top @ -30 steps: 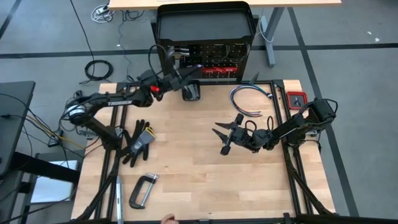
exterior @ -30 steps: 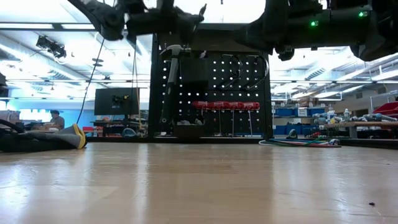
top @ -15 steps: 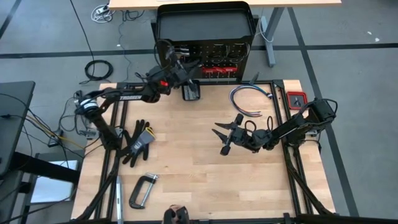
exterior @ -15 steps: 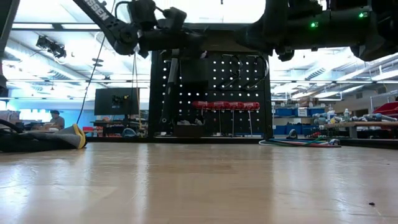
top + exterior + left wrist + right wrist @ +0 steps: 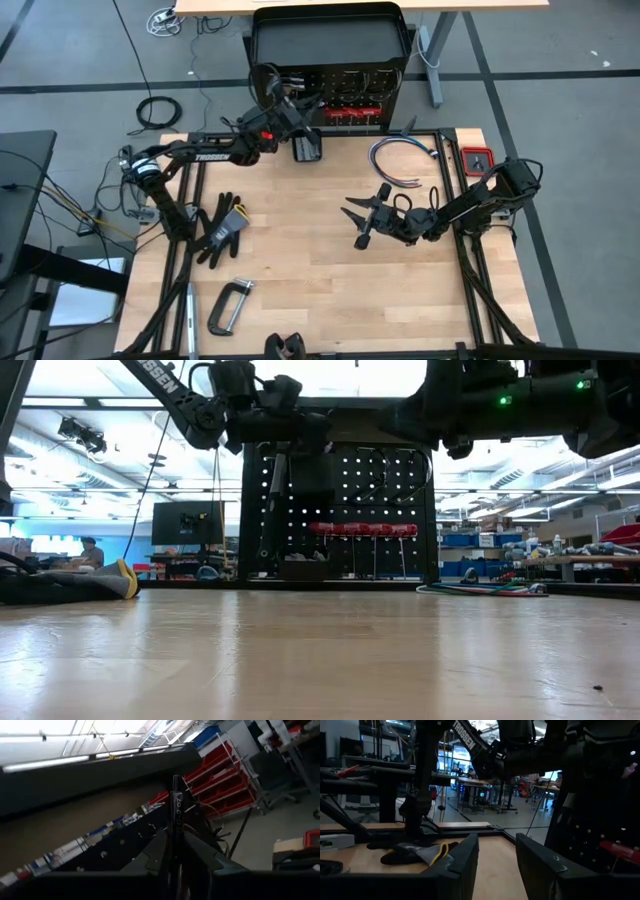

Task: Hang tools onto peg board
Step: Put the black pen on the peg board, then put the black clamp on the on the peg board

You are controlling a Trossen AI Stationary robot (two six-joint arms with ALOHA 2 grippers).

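The peg board [image 5: 345, 100] stands upright at the table's far edge, under a black tray. Red-handled drivers [image 5: 362, 529] hang on it. My left gripper [image 5: 296, 108] is at the board's upper left, shut on a hammer whose grey handle [image 5: 270, 510] hangs down in front of the holes. The gripper hides its head in the low view. My right gripper [image 5: 358, 225] hovers open over the table's middle right, with nothing between its fingers [image 5: 465, 865]. A grey C-clamp [image 5: 228, 305] lies flat near the front left. My left gripper has the hammer's dark printed shaft [image 5: 175, 815] between its two fingers [image 5: 200, 852], which close in on it from both sides. The fingers come nearly level from the table's near side and lie across the shaft. The handle hangs below, roughly upright against the peg board, clear of the table.
A black glove [image 5: 222, 225] lies at the left, and a small black box [image 5: 308, 148] sits at the board's foot. Blue-white cables [image 5: 405, 160] and a red box [image 5: 477, 158] lie at the far right. A person shows at the near edge [image 5: 285, 346]. Bare wood lies in the middle.
My left gripper has moved toward the peg board and a little down, rolling as it went. The hammer it carries still hangs nearly upright in front of the holes. Its head is now hidden behind the gripper in the low view.
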